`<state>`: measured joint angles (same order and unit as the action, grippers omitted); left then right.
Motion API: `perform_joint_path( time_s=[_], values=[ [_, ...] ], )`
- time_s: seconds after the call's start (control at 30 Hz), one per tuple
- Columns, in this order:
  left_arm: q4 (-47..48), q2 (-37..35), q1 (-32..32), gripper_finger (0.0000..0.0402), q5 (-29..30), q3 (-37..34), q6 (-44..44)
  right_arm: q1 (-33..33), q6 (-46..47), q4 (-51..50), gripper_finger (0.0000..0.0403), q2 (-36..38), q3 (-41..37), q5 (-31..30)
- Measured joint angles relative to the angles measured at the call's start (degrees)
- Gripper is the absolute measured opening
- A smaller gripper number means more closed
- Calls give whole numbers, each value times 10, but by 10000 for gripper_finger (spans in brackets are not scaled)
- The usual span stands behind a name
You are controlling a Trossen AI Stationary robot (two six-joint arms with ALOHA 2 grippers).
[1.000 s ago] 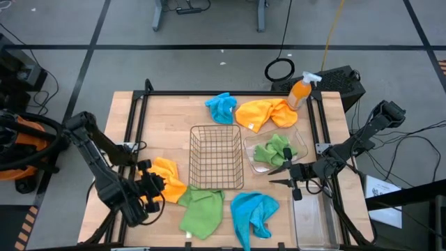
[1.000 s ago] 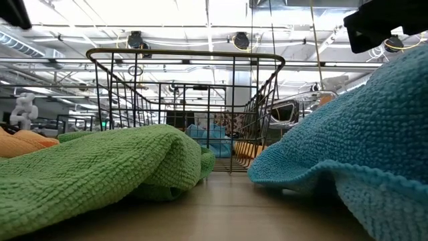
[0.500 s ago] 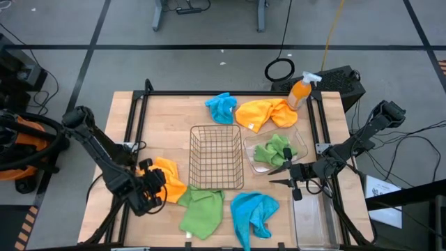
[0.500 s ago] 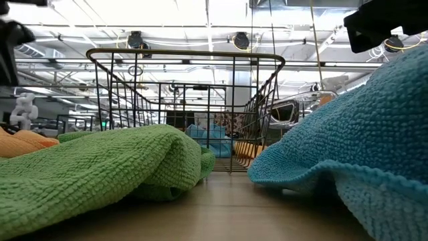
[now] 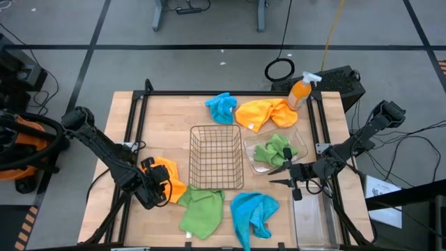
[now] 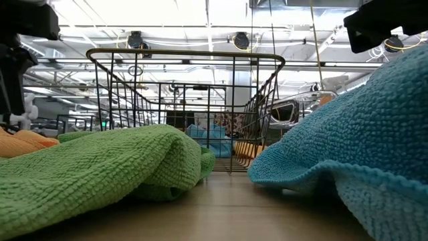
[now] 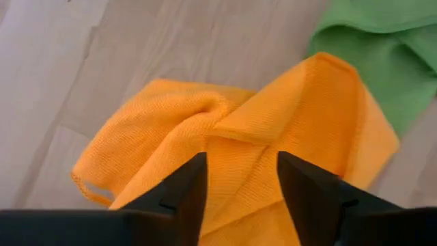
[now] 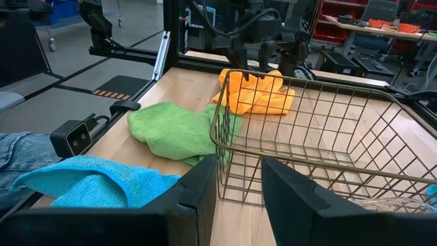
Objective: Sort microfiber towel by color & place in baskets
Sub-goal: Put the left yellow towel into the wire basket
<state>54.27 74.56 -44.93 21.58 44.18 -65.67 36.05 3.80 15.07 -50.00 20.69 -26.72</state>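
Hovering over the orange towel (image 5: 167, 178) at the desk's (image 5: 174, 115) near-left, the left end effector (image 5: 155, 189) is holding its fingers spread, one on either side of a raised fold. Lowering straight onto that ridge and pinching only orange cloth would work best, since the green towel (image 5: 202, 209) is lying just beside it. The wire basket (image 5: 217, 157) is standing close by. The right end effector (image 5: 284, 174) is waiting open near the clear tub (image 5: 301, 146), which is holding a green towel.
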Motion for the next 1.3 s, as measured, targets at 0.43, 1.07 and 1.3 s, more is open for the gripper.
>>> perform_joint_path(
  time_s=[0.43,1.07,1.3],
  values=[
    [8,12,-1,242,-32,-5,0,0,0,-3,107,0,0,0],
    [-98,15,-1,242,-50,-105,-15,0,0,-3,107,0,0,0],
    [-150,14,-1,175,-70,-134,-15,0,0,-3,107,0,0,0]
  ],
)
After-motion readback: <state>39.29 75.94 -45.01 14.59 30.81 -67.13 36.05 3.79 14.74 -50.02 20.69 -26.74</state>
